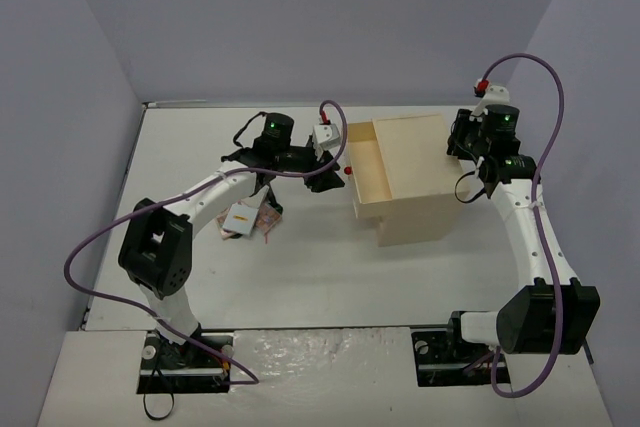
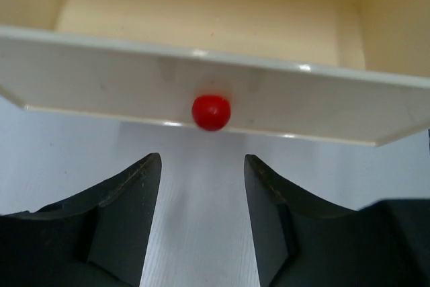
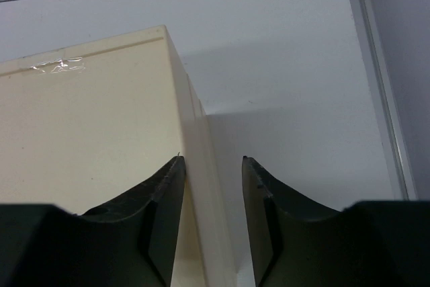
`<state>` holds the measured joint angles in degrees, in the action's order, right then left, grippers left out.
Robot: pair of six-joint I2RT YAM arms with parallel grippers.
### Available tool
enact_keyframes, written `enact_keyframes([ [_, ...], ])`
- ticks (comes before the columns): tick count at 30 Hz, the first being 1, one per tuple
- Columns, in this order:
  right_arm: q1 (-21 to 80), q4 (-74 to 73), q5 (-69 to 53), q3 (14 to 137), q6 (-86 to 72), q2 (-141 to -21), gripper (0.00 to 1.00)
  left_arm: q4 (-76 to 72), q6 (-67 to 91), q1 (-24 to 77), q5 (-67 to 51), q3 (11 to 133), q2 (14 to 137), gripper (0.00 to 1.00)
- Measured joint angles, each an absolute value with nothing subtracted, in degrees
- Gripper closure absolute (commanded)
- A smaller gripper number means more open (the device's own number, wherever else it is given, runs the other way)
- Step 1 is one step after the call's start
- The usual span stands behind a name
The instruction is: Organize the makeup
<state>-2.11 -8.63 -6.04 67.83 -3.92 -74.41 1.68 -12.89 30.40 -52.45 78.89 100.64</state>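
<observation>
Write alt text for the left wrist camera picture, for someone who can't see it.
The left gripper, open, points at a small red knob on the front panel of an open beige drawer, with a gap between them. Above the panel, the part of the drawer's inside that shows is bare; below it is the white table.

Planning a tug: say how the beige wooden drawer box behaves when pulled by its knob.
The beige wooden drawer box probably slides, held in its cabinet above the smooth white table. Its small round red knob may slip from the left gripper.
</observation>
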Motion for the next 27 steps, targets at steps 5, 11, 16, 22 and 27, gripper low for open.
enact_keyframes([
  [5, -3.4, -8.9, -4.7, 67.9, -3.0, -74.4, 0.28, 5.5, -12.7, 28.7, -50.4, 78.9, 100.3, 0.25],
  [11, -3.7, -9.3, -5.1, 69.7, -2.8, -74.1, 0.10, 9.7, -12.7, 28.6, -45.3, 78.9, 95.6, 0.18],
  [16, -3.7, -9.5, -7.0, 72.0, -2.9, -72.0, 0.03, 12.9, -9.4, 28.8, -33.9, 78.9, 88.4, 0.13],
  [22, -2.4, -9.6, -9.5, 72.6, -3.1, -65.7, 0.00, 19.9, 0.0, 28.7, -12.6, 76.4, 78.5, 0.03],
  [27, 1.5, -9.5, -9.5, 72.3, -4.3, -60.2, 0.00, 25.5, 9.8, 28.5, 0.9, 72.8, 75.3, 0.03],
])
